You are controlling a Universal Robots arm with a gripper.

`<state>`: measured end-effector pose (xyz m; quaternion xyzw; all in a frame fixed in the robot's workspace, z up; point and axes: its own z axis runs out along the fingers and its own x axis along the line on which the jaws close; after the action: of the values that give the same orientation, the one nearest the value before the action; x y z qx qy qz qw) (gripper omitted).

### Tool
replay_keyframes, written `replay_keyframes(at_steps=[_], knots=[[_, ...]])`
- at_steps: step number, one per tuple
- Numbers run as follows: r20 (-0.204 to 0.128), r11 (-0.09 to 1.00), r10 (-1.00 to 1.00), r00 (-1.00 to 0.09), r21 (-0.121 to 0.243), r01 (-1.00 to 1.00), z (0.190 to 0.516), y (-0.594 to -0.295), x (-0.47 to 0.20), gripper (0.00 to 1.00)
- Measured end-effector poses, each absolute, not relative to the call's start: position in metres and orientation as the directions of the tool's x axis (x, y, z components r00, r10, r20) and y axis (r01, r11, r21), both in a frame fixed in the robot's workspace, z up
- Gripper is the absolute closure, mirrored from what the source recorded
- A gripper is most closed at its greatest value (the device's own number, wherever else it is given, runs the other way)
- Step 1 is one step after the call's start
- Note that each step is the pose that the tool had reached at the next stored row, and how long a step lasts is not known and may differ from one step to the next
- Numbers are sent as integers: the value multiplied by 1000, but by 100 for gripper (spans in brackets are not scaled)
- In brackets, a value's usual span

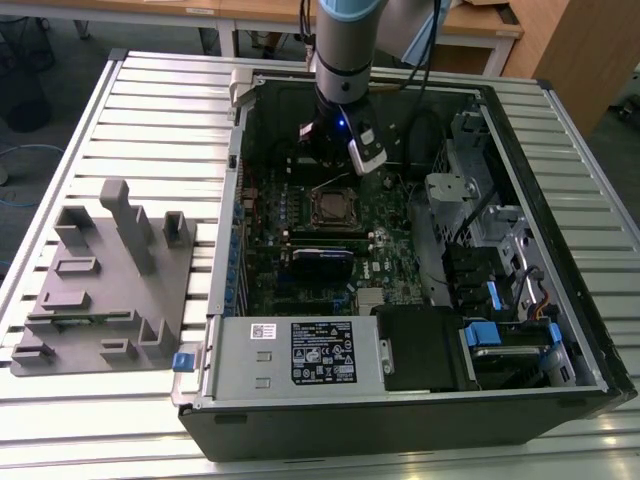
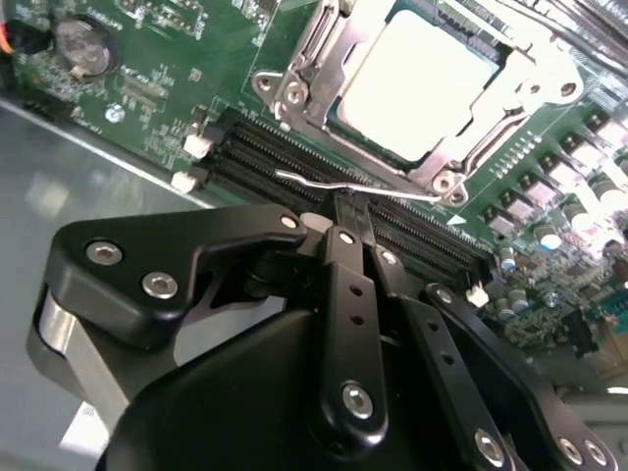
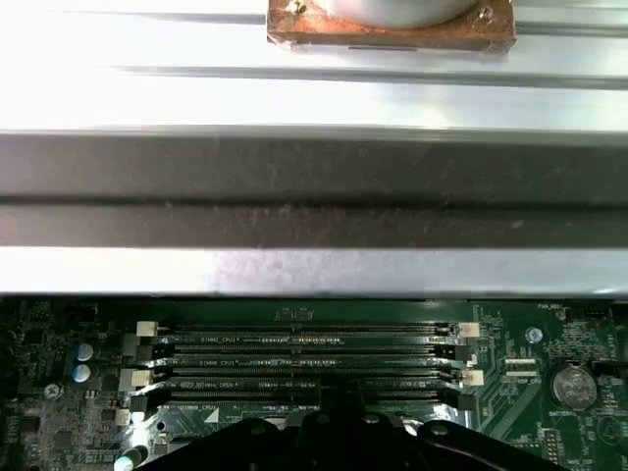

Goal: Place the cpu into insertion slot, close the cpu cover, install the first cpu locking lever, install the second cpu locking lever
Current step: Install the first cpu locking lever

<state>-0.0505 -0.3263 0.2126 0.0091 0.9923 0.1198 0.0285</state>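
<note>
Chip (image 2: 417,83) sits in the socket (image 1: 333,205); cover frame (image 2: 319,44) lies flat around it in the second wrist view, so I judge steps one and two done. Pincer (image 2: 351,211) has its fingers drawn together, tips right at the thin wire lever (image 2: 304,180) along the socket's edge; I cannot tell whether they nip it or only press; nor whether that lever is hooked under its catch, so the lever work looks unfinished. Counts: one chip; one cover frame; one wire lever I can make out for sure; four long black slots (image 3: 304,361), none filled; one coin battery (image 3: 574,385).
</note>
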Motion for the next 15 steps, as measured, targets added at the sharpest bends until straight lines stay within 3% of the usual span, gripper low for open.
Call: replay_keyframes(at_steps=[15], knots=[[-58,970,25,-998,241,10,225,-326,-52,90]])
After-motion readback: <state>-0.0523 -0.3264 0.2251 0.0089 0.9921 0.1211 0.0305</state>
